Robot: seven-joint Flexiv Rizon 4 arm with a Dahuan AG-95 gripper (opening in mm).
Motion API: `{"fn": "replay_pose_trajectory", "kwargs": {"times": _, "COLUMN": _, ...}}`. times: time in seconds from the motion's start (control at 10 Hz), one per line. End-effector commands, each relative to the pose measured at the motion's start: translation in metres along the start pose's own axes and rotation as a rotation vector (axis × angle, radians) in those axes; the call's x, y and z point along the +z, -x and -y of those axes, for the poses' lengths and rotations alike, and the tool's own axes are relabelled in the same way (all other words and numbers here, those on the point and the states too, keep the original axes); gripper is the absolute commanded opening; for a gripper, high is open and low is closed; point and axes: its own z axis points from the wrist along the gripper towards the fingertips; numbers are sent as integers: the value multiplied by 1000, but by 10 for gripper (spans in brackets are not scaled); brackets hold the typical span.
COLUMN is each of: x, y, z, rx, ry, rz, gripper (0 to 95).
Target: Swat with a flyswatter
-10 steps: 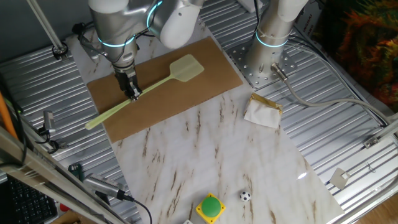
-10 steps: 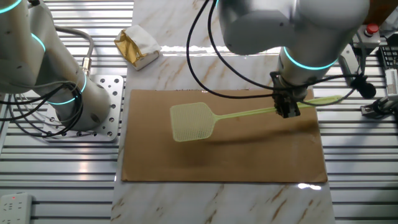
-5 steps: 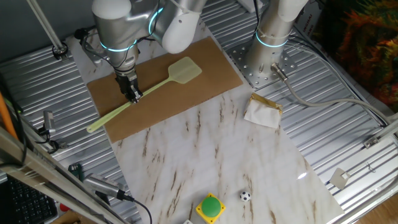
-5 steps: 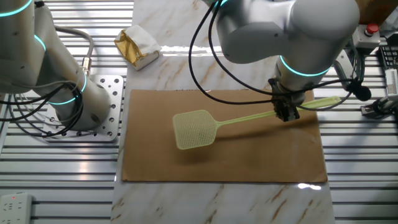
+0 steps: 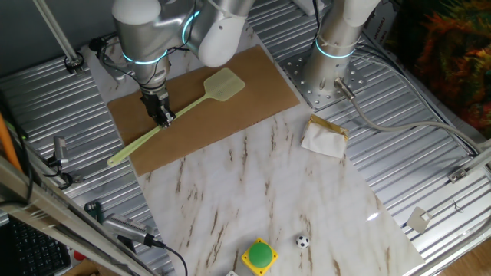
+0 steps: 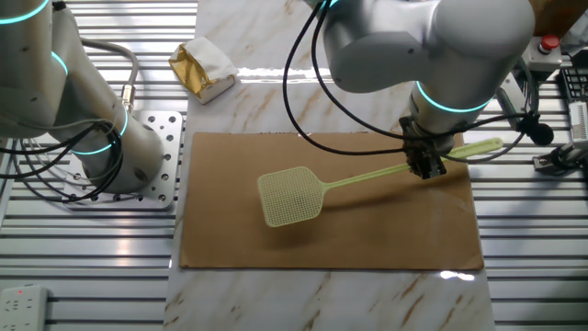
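The fingers [image 5: 163, 116] [image 6: 427, 166] pinch the flyswatter [image 5: 184, 106] [image 6: 349, 180] on its long thin handle, closer to the free end than to the head. The pale yellow-green swatter lies slantwise across the brown board [image 5: 253, 84] [image 6: 367, 239]. Its squarish mesh head [image 5: 224, 84] [image 6: 290, 197] sits over the middle of the board, casting a shadow just beside it, so whether it touches the surface I cannot tell. The handle's free end [image 5: 116, 159] [image 6: 487, 146] sticks out past the board's edge.

The arm [image 5: 146, 34] [image 6: 441, 46] comes down steeply onto the handle, with a glowing cyan ring above the wrist. The board rests on the marble-patterned bench [image 5: 261, 192] [image 6: 266, 101].

A crumpled white-and-tan paper packet [image 5: 324, 136] [image 6: 206, 69] lies on the bench close to a corner of the board. In one fixed view, a green button on a yellow base [image 5: 260, 255] and a small black-and-white ball [image 5: 302, 242] sit near the bench's near edge. A 2nd arm's base [image 5: 334, 46] [image 6: 101, 138] stands on a metal plate beside the board.
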Motion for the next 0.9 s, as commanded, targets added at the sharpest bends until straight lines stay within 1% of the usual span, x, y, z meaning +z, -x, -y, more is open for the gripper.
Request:
{"fn": "replay_pose_trajectory", "kwargs": {"times": 0.1, "x": 5, "y": -1, "z": 0, "rx": -1, "ry": -3, "rz": 2, "gripper": 0}}
{"fn": "replay_pose_trajectory", "kwargs": {"times": 0.9, "x": 10, "y": 3, "z": 0, "rx": -13, "ry": -3, "rz": 1, "gripper": 0}}
